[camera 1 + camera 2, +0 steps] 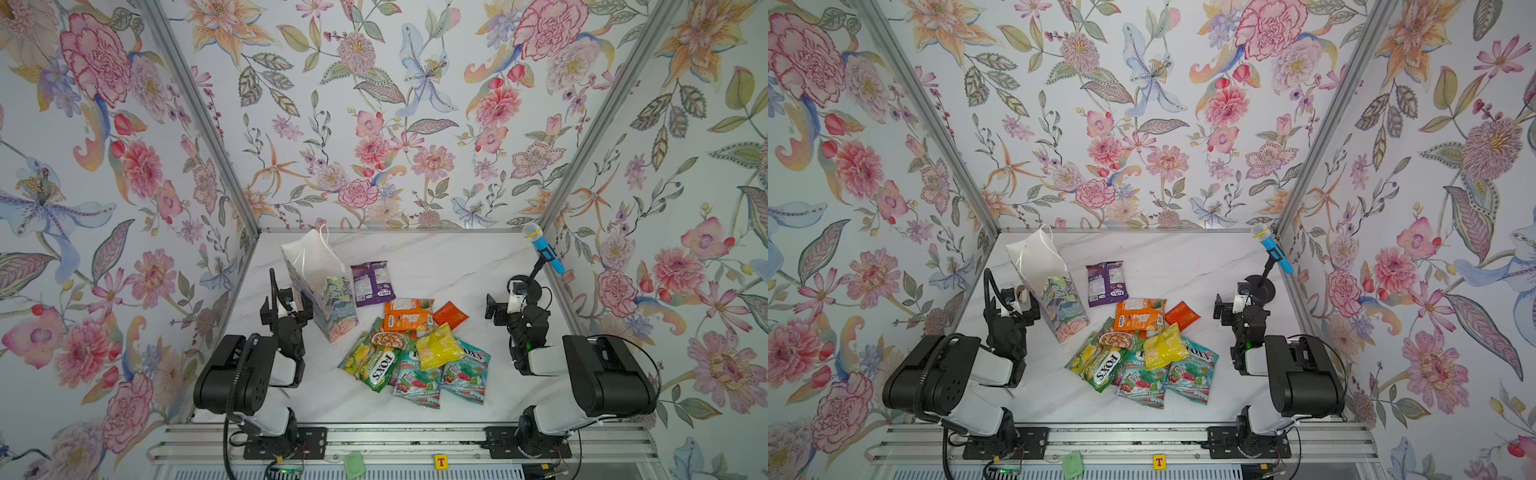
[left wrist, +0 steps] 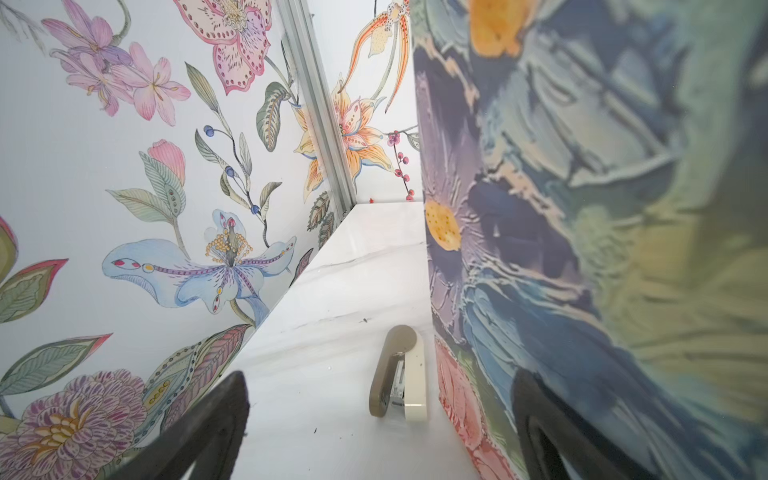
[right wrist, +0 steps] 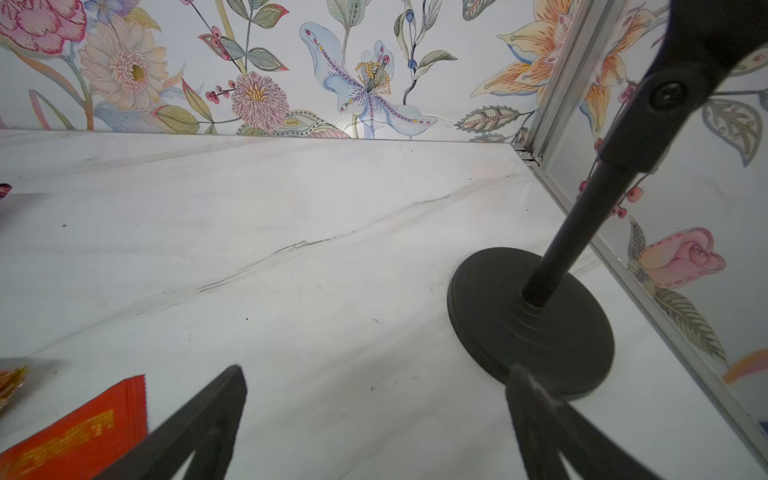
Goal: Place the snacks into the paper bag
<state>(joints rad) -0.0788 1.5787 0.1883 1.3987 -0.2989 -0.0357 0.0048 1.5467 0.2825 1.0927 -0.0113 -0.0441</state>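
Clock read on the top views, 12 at the far wall, centre on the marble table (image 1: 436, 262). Left gripper (image 1: 287, 302) at 9 o'clock: fingers (image 2: 208, 419) spread wide, gripping nothing. A beige stapler (image 2: 399, 374) lies on the marble between them, and one finger is just beside the bag's painted face; contact cannot be told. Paper bag (image 1: 328, 299) at 10 o'clock, standing, tilted, mouth open, white inside showing, cord handles at the rim. Snacks lie on the table outside the bag, from centre toward 6 o'clock. The purple pouch (image 1: 372, 284) lies alone just beside the bag, at 12 o'clock of the heap. The orange pouch (image 1: 408, 315) is below it, with a small red-orange sachet (image 1: 450, 315) at its 3 o'clock. The green FOX'S pouch (image 1: 376, 365) is at the heap's 8 o'clock. The yellow pouch (image 1: 436, 347) rests on top of the teal pouches (image 1: 465, 370), which overlap at 5 o'clock. Right gripper (image 3: 376, 370) at 3 o'clock: fingers parted wide over bare marble, holding nothing, close to the red-orange sachet. The microphone stand's round base (image 3: 532, 324) is just beside one finger. Blue microphone (image 1: 544, 248) at 2 o'clock, tilted on that stand.
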